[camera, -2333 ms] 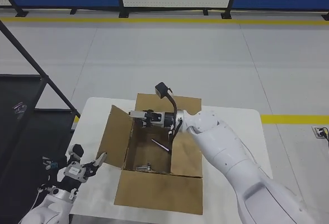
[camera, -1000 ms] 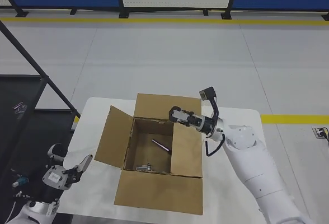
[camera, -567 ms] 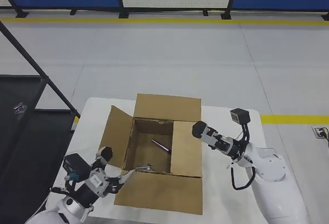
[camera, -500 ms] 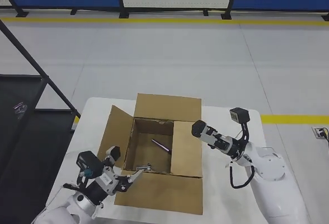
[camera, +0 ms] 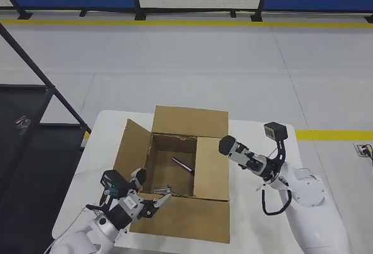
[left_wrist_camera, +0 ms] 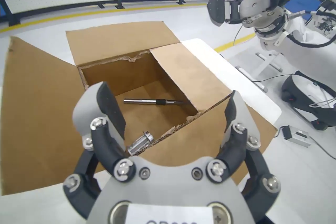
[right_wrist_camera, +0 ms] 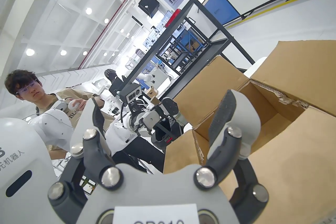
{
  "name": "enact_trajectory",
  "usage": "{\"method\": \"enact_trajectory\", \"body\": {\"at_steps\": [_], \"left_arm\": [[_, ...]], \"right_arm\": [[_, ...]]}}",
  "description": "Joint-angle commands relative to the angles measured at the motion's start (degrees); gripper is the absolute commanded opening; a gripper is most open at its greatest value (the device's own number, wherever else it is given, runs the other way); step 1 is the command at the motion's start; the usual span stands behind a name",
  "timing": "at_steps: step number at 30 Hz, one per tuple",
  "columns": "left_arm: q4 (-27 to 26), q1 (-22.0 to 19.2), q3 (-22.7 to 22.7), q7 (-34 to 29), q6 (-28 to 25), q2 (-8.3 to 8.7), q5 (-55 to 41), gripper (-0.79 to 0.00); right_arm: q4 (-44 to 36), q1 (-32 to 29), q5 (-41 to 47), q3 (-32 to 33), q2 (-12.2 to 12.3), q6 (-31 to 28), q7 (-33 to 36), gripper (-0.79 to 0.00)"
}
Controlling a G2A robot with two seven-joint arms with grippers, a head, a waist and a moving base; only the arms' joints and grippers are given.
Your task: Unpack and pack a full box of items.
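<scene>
White counter [camera: 98, 165] carries an open cardboard box [camera: 189, 119]; a metal rod [left_wrist_camera: 149, 101] and a small metal fitting [left_wrist_camera: 141, 142] lie inside. Left end effector [left_wrist_camera: 168, 93] hovers low at the box's near-left corner, spread wide, empty. Right end effector [right_wrist_camera: 162, 100] is raised over the right flap, likewise wide apart and empty

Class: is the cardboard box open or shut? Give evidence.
Open. The box has three of its flaps spread outward; a metal rod and small metal part lie inside.

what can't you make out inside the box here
- Small metal part: left wrist view, lower end hidden behind the front flap; top view, too small to identify.
- Rod: left wrist view, thin end lost at the right flap's edge.
- Box floor beneath that flap: top view, covered.
</scene>
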Motion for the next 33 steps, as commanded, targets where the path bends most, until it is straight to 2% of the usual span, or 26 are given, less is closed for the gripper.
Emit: {"method": "enact_trajectory", "body": {"at_steps": [1, 6, 8, 13, 18, 24, 29, 33], "left_arm": [[2.86, -2.95, 2.04, -4.24, -0.11, -0.19, -7.99, 0.0], [11.62, -14.43, 8.09, -17.24, 2.4, -0.77, -20.75, 0.0], [15.09, -19.16, 11.39, -20.65, 4.49, -1.18, -20.93, 0.0], [25.38, -29.96, 18.85, -25.13, 10.24, -3.01, -29.11, 0.0], [33.61, -37.29, 25.42, -26.91, 12.06, -4.94, -34.22, 0.0], [39.81, -42.14, 30.5, -24.59, 11.35, -6.92, -37.08, 0.0], [38.91, -42.4, 30.87, -22.87, 7.58, -7.32, -38.42, 0.0], [36.05, -41.25, 29.82, -22.51, 6.25, -7.04, -38.21, 0.0]], "right_arm": [[-1.31, -0.78, -0.35, 1.56, 0.56, -1.13, 1.35, 0.0], [-6.64, -5.69, -0.64, 6.82, 1.98, -3.12, 2.24, 0.0], [-9.11, -8.58, -0.58, 9.43, 2.53, -4.01, 2.06, 0.0], [-13.78, -16.62, 0.45, 16.15, 3.68, -5.83, 0.2, 0.0], [-16.78, -22.5, 1.84, 19.96, 4.39, -7.7, -1.59, 0.0], [-17.73, -25.2, 3.44, 21.67, 5.16, -8.84, -2.1, 0.0], [-16.95, -24.63, 4.18, 21.28, 5.77, -8.49, -1.69, 0.0], [-16.19, -23.6, 4.72, 20.57, 6.26, -8.41, -0.99, 0.0]]}}
